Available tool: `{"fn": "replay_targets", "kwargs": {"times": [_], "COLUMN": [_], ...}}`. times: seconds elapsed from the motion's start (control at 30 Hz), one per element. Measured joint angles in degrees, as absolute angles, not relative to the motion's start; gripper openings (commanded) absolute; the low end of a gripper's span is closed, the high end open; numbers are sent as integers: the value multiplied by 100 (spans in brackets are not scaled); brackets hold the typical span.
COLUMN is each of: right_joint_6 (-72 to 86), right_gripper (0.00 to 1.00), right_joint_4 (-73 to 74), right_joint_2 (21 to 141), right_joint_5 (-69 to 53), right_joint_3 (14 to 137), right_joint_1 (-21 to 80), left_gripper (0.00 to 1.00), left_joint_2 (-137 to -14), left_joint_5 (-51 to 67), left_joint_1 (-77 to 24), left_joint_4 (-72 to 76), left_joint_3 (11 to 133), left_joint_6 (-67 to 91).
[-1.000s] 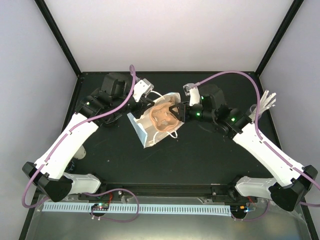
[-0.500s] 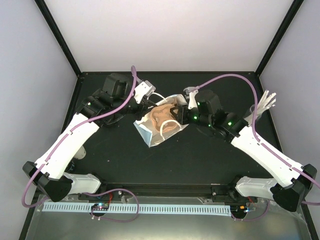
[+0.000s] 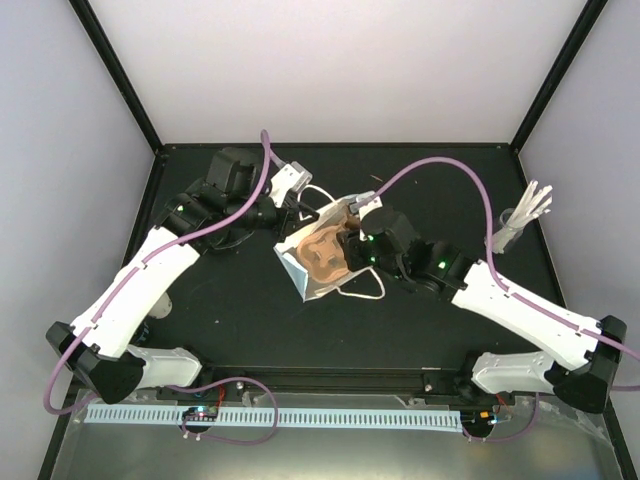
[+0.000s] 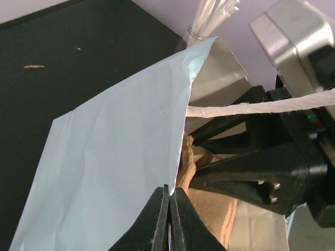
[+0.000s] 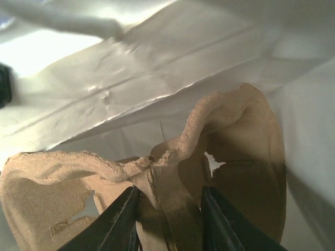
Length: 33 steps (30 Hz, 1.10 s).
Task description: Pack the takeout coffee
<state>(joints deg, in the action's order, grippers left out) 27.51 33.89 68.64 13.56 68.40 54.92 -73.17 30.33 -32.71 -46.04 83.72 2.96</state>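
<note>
Brown pulp carrier sat inside the mouth of the light-blue paper bag, with white bag lining above and around it in the right wrist view.

Right gripper: reaching into the bag mouth, fingers part-open and clamped either side of the carrier's centre ridge. One pocket wall rose just beyond the fingertips.

Left gripper: fully closed, pinching the bag's rim paper between its tips. The carrier's brown edge showed just right of those tips, with the right gripper's black body beyond it.

No cups or lids were visible in the carrier, but it could not be told whether the carrier held any.

Step in hand, as judged: loading the carrier into the bag, not yet seated at the bottom.

Next move, as judged: the right arm should push the carrier deeper and level while the left keeps the rim pulled open. The right fingers should then spread and back out straight, clear of the white handle.
</note>
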Motion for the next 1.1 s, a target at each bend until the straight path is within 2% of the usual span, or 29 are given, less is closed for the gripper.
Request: {"fn": "replay_targets", "kwargs": {"times": [0.37,0.7,1.1], "right_joint_6": [2624,2576,2556], "right_gripper": [35,33,32], "right_joint_4": [4073,4759,5271], "right_joint_2": [7491,7518,7669], "right_joint_5": [2049,2023,1509], "right_joint_3": [6869,6871,6871], "right_joint_1": [5970,6036,6040], "left_gripper": [2,1,2], "left_joint_2": [-7393,-7782,-7889], "left_joint_5": [3288,3472,3361], "left_joint_1": [-3275,-3277,-3529], "left_joint_4": [-4136,-3940,-3938], "left_joint_3": [7767,7730,7762], "left_joint_6": [934,1498,1297]}}
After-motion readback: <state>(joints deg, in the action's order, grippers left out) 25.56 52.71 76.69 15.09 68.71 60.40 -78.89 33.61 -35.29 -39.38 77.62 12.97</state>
